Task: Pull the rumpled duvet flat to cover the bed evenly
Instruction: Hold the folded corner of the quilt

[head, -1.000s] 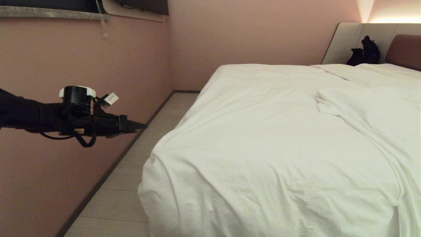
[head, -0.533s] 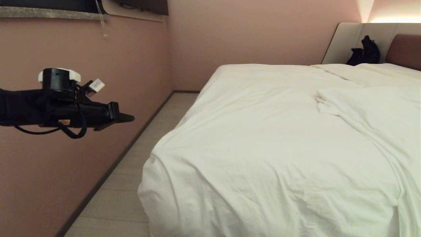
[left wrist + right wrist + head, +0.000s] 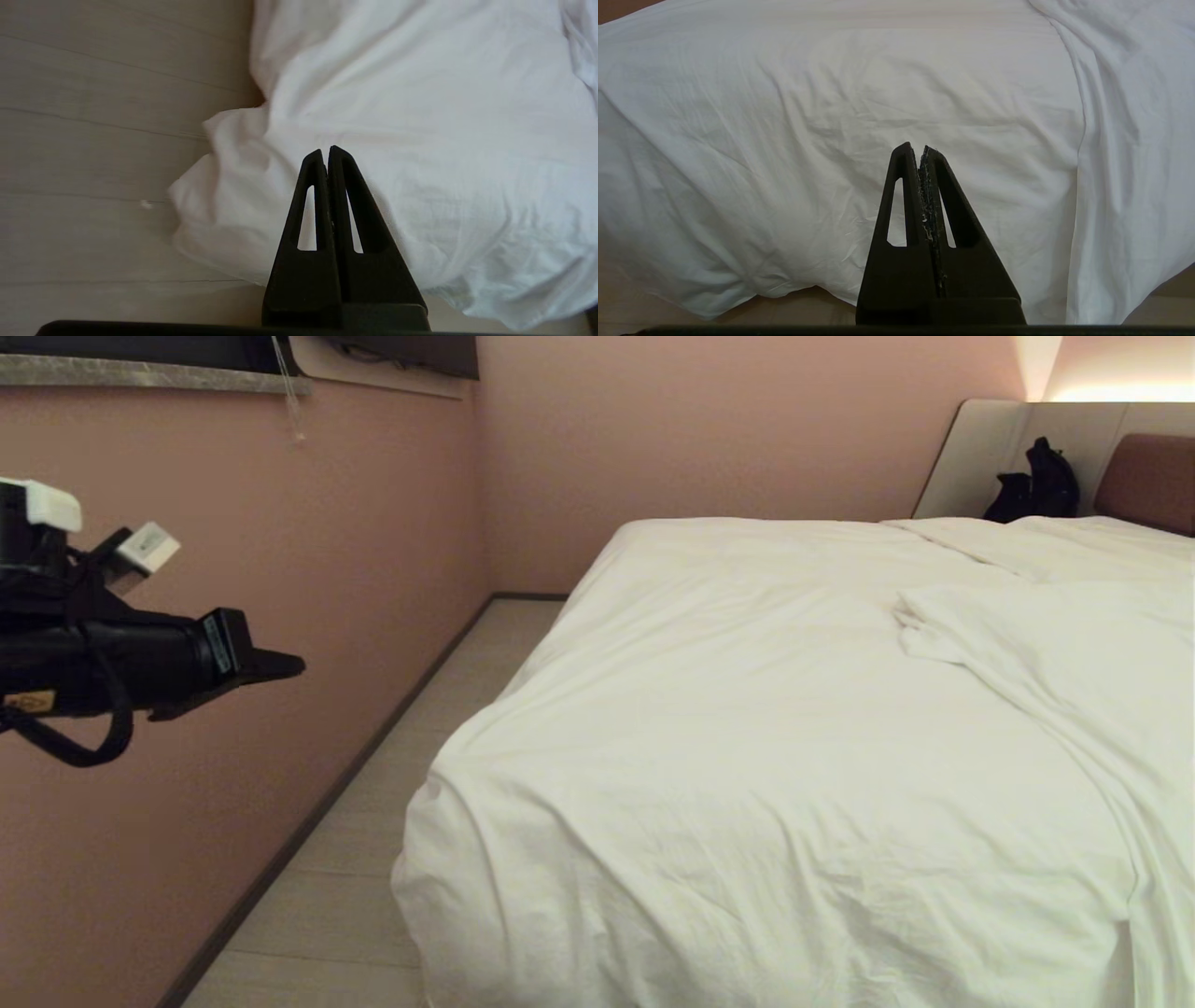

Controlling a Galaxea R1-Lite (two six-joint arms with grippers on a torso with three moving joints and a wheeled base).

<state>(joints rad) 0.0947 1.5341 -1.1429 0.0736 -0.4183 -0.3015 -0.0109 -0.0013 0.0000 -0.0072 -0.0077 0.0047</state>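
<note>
Your left gripper [image 3: 297, 665] hangs at nine o'clock in the head view, out over the floor [image 3: 373, 859] beside the pink wall [image 3: 280, 569], well apart from the bed [image 3: 1146, 476]; its jaws are pressed together on nothing. The duvet [image 3: 747, 756] fills the view from centre to three o'clock, draped over the bed's near corner, with a folded ridge toward two o'clock. Your right gripper [image 3: 920, 149] shows only in its wrist view, above the duvet, jaws together and empty. A black bag [image 3: 1034, 485] sits at two o'clock by the headboard.
</note>
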